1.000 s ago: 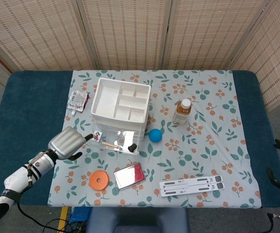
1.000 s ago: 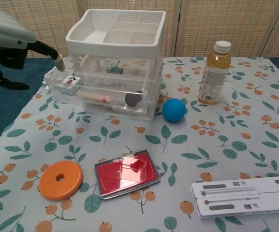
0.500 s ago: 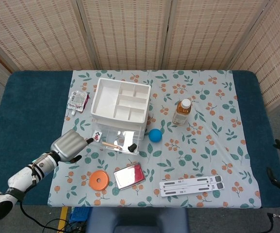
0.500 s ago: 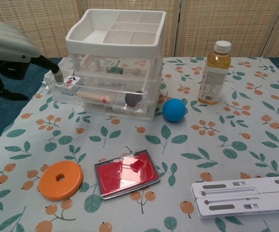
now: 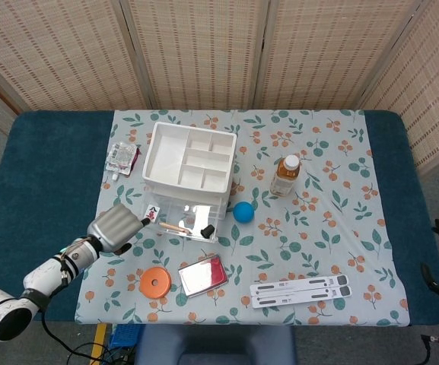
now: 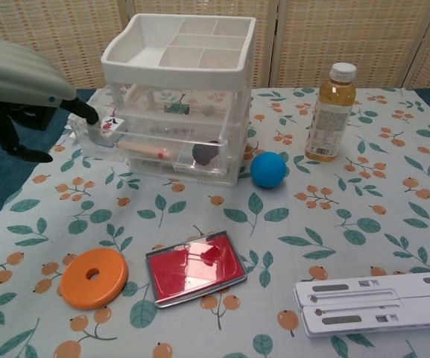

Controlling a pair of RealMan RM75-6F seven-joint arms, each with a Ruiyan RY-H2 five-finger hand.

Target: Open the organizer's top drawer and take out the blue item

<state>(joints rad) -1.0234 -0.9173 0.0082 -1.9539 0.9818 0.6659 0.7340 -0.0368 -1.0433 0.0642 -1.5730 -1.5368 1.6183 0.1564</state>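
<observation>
A: Item one?
B: Clear plastic drawer organizer with white tray top (image 5: 189,160), near the floral cloth's (image 5: 318,228) left edge; a drawer stands pulled toward the left hand (image 5: 112,226).
A: Hand's state?
B: Fingertip at the drawer's front, holding nothing. Right hand barely visible; cannot tell.
A: Blue item?
B: Blue ball (image 6: 268,169), on the cloth beside the organizer.
A: Setting?
B: Blue table (image 5: 44,175), wicker screens (image 5: 204,46).

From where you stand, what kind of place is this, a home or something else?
Probably a staged test area, not a home: folding woven screens wall off one table under a floral cloth, with unrelated items like the organizer and bottle.
</observation>
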